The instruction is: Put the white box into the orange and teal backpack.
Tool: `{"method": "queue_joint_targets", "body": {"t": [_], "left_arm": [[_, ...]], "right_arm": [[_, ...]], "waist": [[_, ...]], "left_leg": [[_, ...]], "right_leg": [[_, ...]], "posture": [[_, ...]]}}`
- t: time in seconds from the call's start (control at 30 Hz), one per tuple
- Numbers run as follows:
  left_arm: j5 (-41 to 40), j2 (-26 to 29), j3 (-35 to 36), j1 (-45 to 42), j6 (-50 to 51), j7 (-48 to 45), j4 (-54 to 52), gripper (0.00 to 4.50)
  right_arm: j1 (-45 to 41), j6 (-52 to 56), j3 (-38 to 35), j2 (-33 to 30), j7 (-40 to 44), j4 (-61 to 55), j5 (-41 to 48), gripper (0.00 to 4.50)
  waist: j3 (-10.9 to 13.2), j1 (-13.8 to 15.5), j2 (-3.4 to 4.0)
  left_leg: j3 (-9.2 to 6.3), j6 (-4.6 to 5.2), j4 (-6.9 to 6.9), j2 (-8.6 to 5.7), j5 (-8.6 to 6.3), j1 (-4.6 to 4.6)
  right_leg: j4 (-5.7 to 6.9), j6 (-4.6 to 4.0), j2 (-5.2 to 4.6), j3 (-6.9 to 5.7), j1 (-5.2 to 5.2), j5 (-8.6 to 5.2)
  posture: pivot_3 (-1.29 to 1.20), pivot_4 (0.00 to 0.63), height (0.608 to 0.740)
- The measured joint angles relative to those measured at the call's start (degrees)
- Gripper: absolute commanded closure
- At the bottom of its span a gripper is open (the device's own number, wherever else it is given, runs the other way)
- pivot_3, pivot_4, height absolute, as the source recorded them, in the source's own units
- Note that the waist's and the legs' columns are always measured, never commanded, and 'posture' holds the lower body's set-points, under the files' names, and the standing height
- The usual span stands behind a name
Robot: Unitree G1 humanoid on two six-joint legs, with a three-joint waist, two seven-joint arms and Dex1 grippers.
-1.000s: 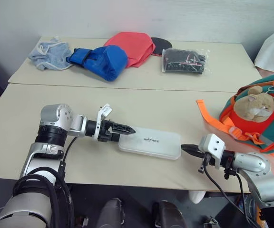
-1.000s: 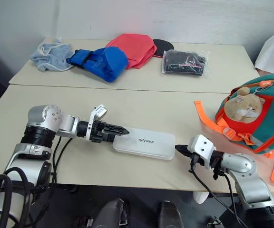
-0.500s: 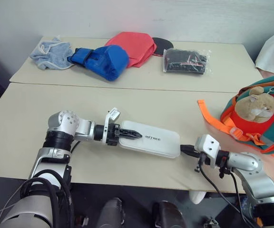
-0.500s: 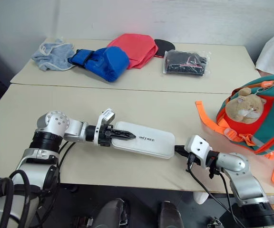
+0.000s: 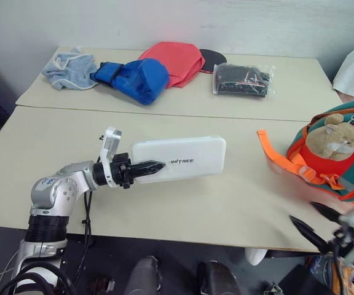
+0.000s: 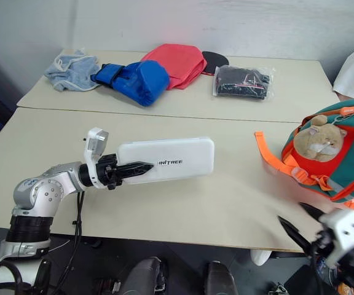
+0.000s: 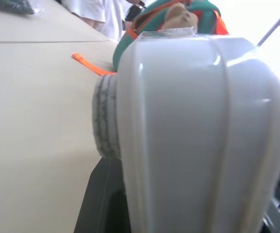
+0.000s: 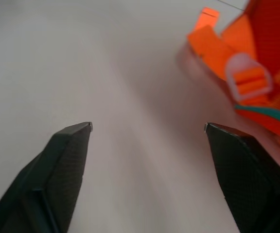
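The white box (image 5: 180, 161) is held off the near table (image 5: 238, 203), turned up on its long edge with the "UNITREE" lettering facing the camera. Its left end is clamped between the black fingers of the left gripper (image 5: 145, 167), whose jaws are partly closed on it. In the left wrist view the box's end (image 7: 198, 136) is seen close up, with the backpack beyond it.

The orange and teal backpack (image 5: 340, 153) is set at the right edge of the near table, well apart from the box. A tan plush hamster (image 5: 332, 137) is seen on its front, and an orange strap (image 5: 279, 157) trails leftward onto the tabletop.

The right gripper (image 5: 318, 222) is placed at the near right corner, just in front of the backpack; its jaws are spread wide and nothing is held.

On the far table (image 5: 165, 98) a pale blue cloth (image 5: 69, 66), a blue boxing glove (image 5: 134, 77), a red cloth item (image 5: 174, 59), a black round item (image 5: 212, 59) and a clear bag of dark contents (image 5: 243, 80) are laid out.
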Motion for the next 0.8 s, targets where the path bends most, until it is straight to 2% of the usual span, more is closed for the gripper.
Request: {"method": "queue_joint_targets", "body": {"t": [0.13,0.23,0.4,0.5,0.57,0.77,0.8], "left_arm": [[1.9,-1.2,-0.6,0.9,-5.7,-1.6,-0.3,3.31],[2.2,-1.6,-0.6,0.9,-6.8,-1.6,-0.3,3.31],[2.5,-1.5,-1.3,0.4,-7.7,-2.1,-0.2,3.31],[2.4,-1.4,-1.3,0.5,-7.4,-2.2,0.0,3.31],[2.3,-1.1,-1.1,0.5,-6.6,-1.8,0.1,3.31],[1.0,-2.0,3.6,0.3,-4.9,3.2,0.7,3.31],[0.0,-2.6,5.6,-0.1,-3.9,5.5,1.6,3.31]], "right_arm": [[1.0,-1.4,-8.5,0.7,-0.3,3.4,2.9,0.02],[-0.9,-1.7,-10.7,-2.1,0.1,7.6,3.5,0.02],[-16.0,4.3,-7.2,-12.3,-0.4,12.3,6.7,0.02],[-22.9,9.0,-1.6,-13.5,-0.5,12.3,8.7,0.62],[-27.2,11.9,2.0,-13.5,-1.4,12.5,9.4,1.24],[-34.5,12.7,9.8,-12.7,-1.5,12.6,8.2,3.33],[-35.9,13.1,11.9,-12.2,-1.6,11.9,8.2,3.79]], "waist": [[0.0,-0.3,0.0],[0.0,-0.5,0.0],[0.0,-1.7,0.02],[0.0,-1.2,0.02],[0.0,-1.1,0.02],[0.0,-1.3,0.02],[0.0,-1.4,0.02]], "left_leg": [[0.02,0.06,0.01,0.04,-0.04,0.01],[0.04,0.09,0.02,0.07,-0.05,0.04],[0.15,0.1,0.02,0.1,-0.03,0.2],[-0.02,0.02,0.05,0.21,0.02,0.05],[-0.02,0.02,0.14,0.17,0.05,-0.03],[-0.03,0.15,0.22,0.07,0.08,-0.07],[-0.05,0.14,0.2,0.08,0.08,-0.07]], "right_leg": [[-0.01,0.0,-0.02,0.05,0.0,0.0],[0.02,0.0,-0.04,0.08,0.0,0.0],[0.17,0.0,-0.03,0.17,0.01,0.0],[0.18,-0.06,0.08,0.0,-0.05,-0.03],[0.26,-0.06,0.05,-0.02,-0.09,-0.03],[0.33,-0.03,-0.04,-0.06,-0.09,-0.02],[0.34,-0.03,-0.04,-0.08,-0.09,-0.02]], "posture": [[0.0,0.15,0.74],[0.0,0.15,0.74],[0.0,0.15,0.74],[0.0,0.15,0.74],[0.0,0.15,0.74],[0.0,0.15,0.74],[0.0,0.15,0.74]]}}
